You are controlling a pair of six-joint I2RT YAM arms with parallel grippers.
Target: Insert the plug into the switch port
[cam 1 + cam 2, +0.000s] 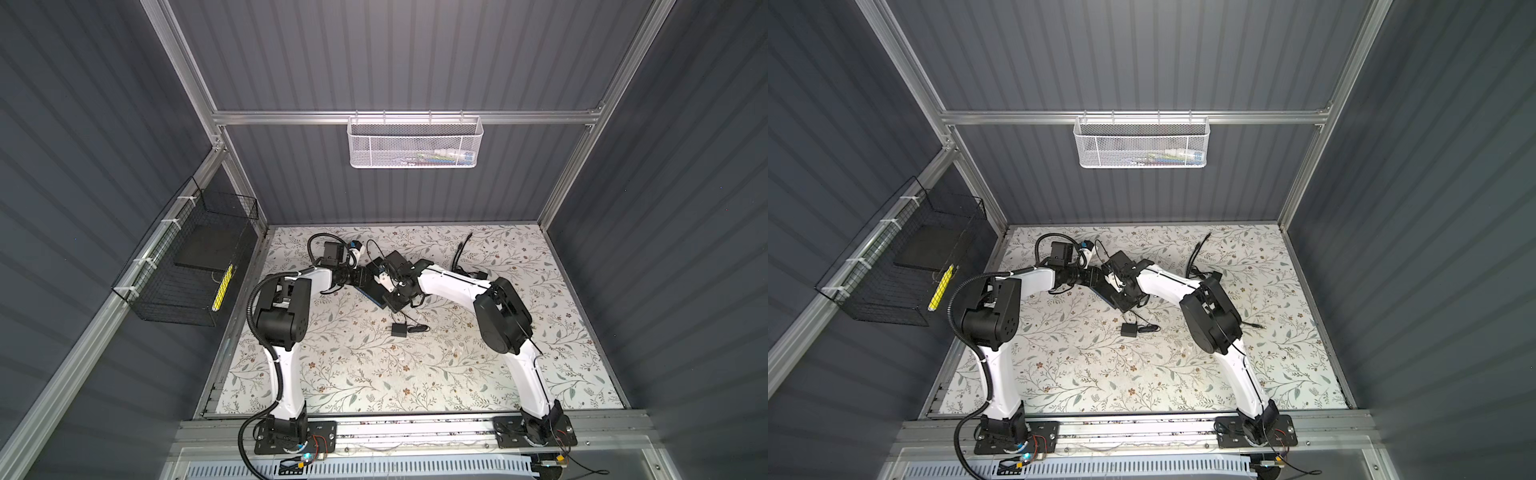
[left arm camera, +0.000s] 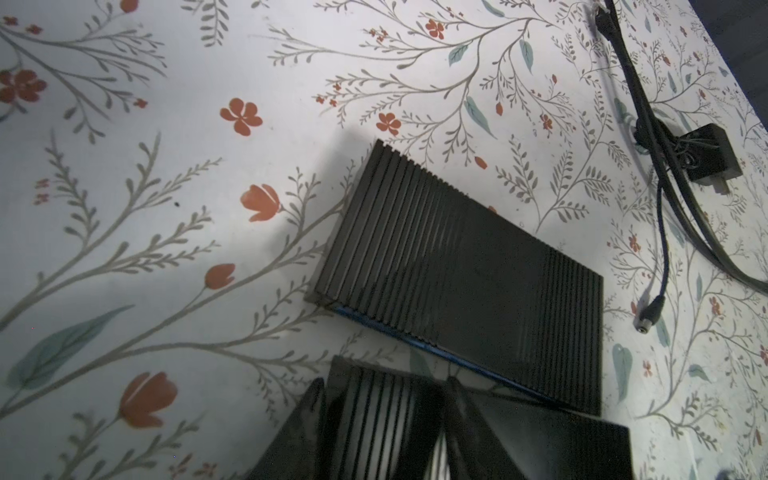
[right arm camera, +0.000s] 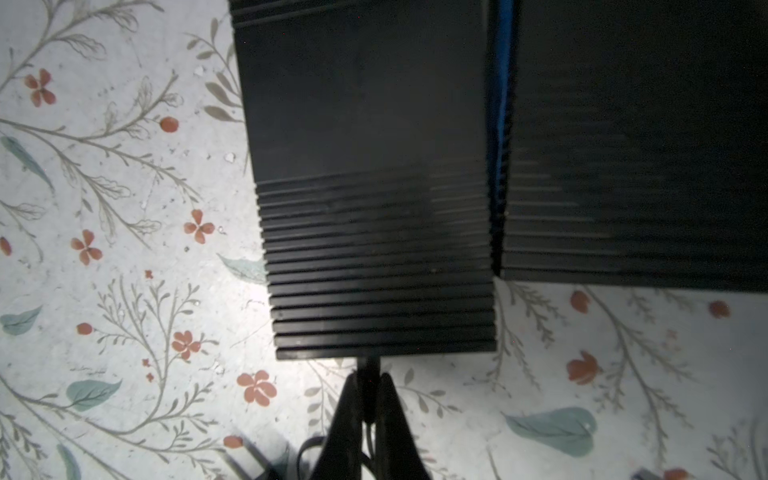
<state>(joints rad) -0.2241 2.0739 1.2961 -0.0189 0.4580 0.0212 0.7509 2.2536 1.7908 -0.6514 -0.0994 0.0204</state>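
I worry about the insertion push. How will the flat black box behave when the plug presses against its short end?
The black box lies flat and low, so it probably won't tip. On the smooth-looking table it may slide away from the plug in the right gripper. Its ribbed shell looks rigid, unlikely to flex.

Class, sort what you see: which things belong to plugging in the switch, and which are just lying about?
In use: switch box, plug at its end, right gripper pinching it, left gripper holding the switch box.
Lying about: unused adapter, loose barrel plug, white basket, black wire basket.
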